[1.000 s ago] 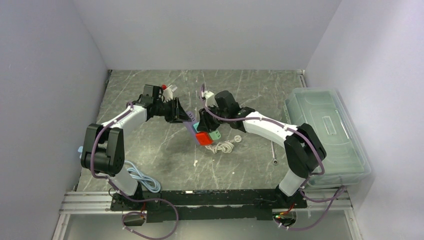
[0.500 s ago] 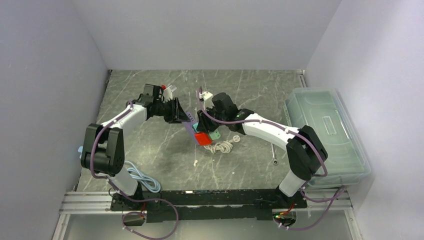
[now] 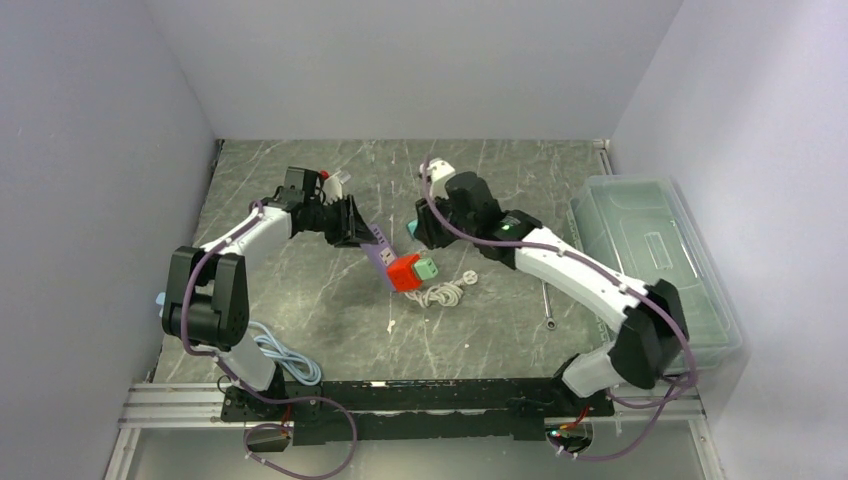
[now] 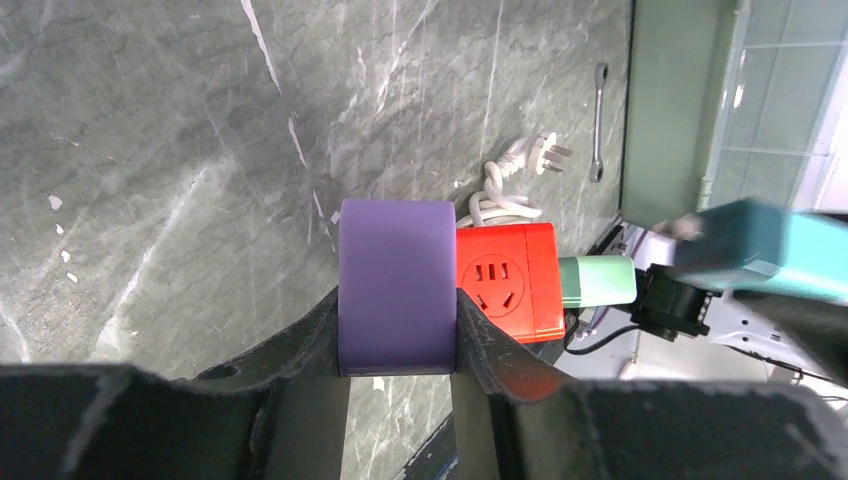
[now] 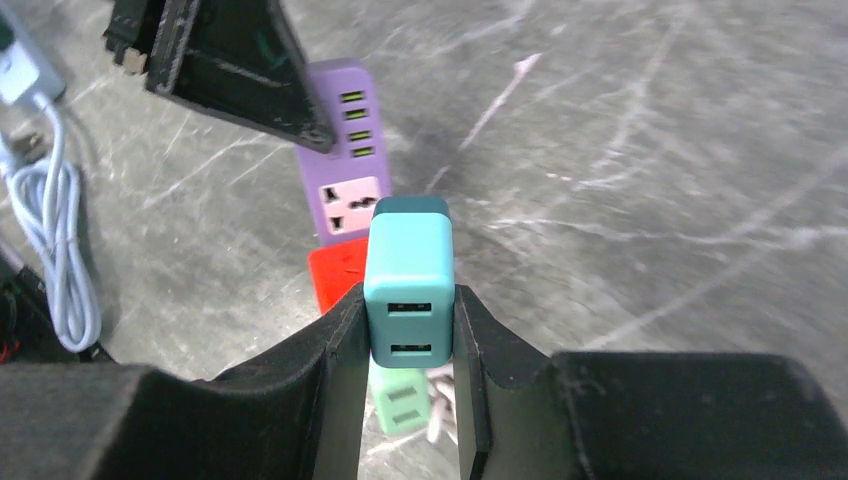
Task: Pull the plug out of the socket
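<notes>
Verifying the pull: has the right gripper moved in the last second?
Yes. The right gripper, shut on the teal plug, has lifted off the red socket cube and moved toward the back wall, away from the coiled white cable.

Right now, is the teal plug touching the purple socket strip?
Apart. Left wrist view shows the red cube between the teal plug and the purple socket strip.

The purple socket strip, with a red cube and pale green adapter joined at its end, is tilted. Its other end is clamped in the left gripper's jaws and is held well above the table. The teal plug, a block with two USB ports, sits in the right gripper's jaws, clear of the strip.
</notes>
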You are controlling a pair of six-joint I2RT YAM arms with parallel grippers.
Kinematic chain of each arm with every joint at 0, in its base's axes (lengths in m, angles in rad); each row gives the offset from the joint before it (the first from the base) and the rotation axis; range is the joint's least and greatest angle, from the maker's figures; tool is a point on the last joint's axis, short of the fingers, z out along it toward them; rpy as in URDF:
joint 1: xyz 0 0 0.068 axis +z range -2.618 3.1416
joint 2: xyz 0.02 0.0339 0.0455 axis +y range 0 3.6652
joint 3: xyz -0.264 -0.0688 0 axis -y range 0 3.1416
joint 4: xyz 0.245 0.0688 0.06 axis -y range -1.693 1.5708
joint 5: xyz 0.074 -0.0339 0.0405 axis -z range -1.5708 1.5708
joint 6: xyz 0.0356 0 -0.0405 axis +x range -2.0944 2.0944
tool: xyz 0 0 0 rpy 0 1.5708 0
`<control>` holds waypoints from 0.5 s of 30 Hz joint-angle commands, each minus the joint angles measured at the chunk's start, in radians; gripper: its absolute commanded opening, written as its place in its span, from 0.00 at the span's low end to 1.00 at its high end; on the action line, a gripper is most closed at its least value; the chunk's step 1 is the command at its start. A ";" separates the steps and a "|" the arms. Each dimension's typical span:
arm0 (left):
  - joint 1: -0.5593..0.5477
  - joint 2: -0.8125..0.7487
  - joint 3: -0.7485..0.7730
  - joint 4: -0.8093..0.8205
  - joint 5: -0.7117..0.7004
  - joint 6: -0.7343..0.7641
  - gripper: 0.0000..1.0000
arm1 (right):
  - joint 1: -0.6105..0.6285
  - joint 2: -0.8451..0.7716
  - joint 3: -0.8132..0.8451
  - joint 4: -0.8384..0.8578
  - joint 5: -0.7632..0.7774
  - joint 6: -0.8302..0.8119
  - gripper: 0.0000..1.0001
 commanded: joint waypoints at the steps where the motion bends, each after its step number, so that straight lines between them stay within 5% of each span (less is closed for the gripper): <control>1: 0.031 -0.032 0.026 0.049 0.136 0.007 0.00 | -0.061 -0.132 0.054 -0.111 0.178 0.051 0.00; 8: 0.033 -0.084 0.025 0.063 0.193 0.027 0.00 | -0.252 -0.202 -0.108 -0.165 0.295 0.104 0.00; 15: 0.035 -0.114 0.022 0.076 0.212 0.034 0.00 | -0.369 -0.087 -0.180 -0.199 0.371 0.141 0.00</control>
